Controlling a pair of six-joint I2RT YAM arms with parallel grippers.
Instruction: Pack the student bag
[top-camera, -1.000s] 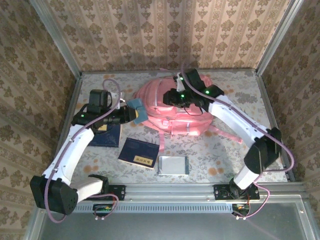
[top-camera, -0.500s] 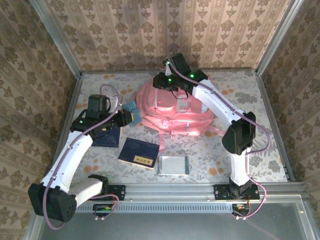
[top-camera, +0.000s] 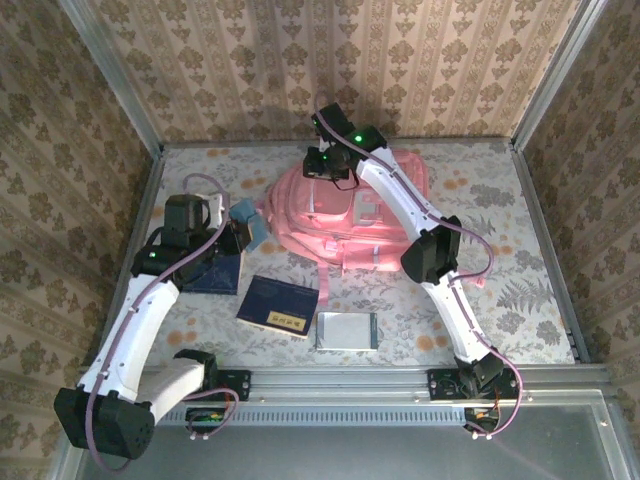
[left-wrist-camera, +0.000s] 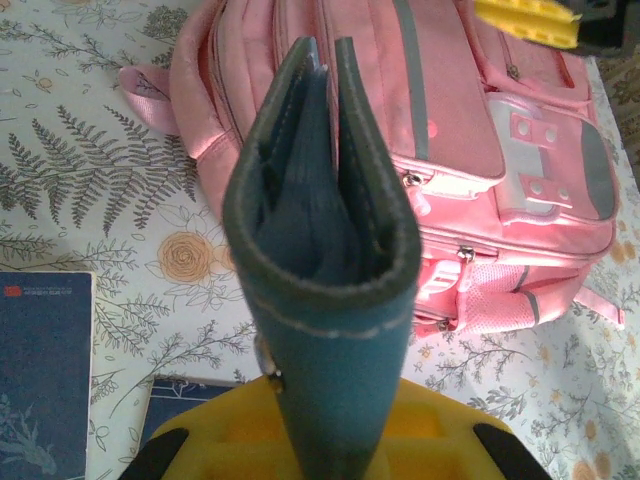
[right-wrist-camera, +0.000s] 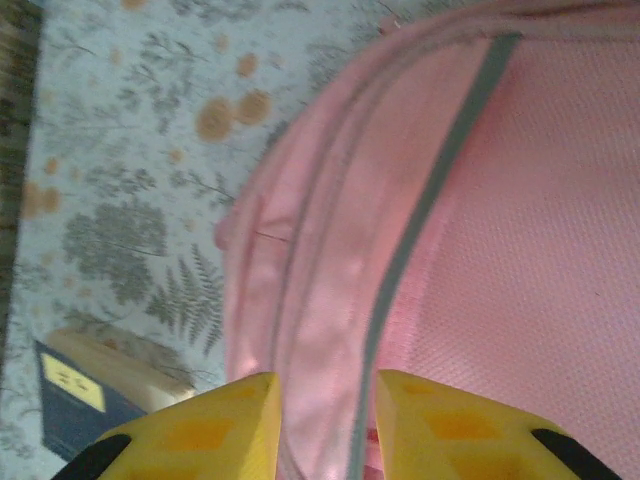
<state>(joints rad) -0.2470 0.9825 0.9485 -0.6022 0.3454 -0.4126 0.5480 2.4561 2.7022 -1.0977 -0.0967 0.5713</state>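
Note:
The student bag (top-camera: 350, 215), a large pink backpack, lies flat in the middle of the table. My right gripper (top-camera: 325, 165) is at its far top edge. In the right wrist view the gripper (right-wrist-camera: 327, 425) has a ridge of the pink bag (right-wrist-camera: 330, 300) and its grey zip line between part-open jaws. My left gripper (top-camera: 240, 225) hovers just left of the bag, shut on a teal fabric pouch (top-camera: 250, 222). The left wrist view has that gripper (left-wrist-camera: 330, 425) holding the pouch (left-wrist-camera: 325, 260) upright, its mouth toward the bag (left-wrist-camera: 450, 120).
Two dark blue books (top-camera: 212, 272) (top-camera: 277, 306) and a grey flat notebook (top-camera: 346, 330) lie on the floral tablecloth in front of the bag. Metal-framed walls close in the table at the back and sides. A pink strap (top-camera: 325, 280) trails toward the books.
My right gripper has travelled from the bag's middle up to its far top-left edge. The left gripper has drawn the teal pouch a little to the left, away from the bag.

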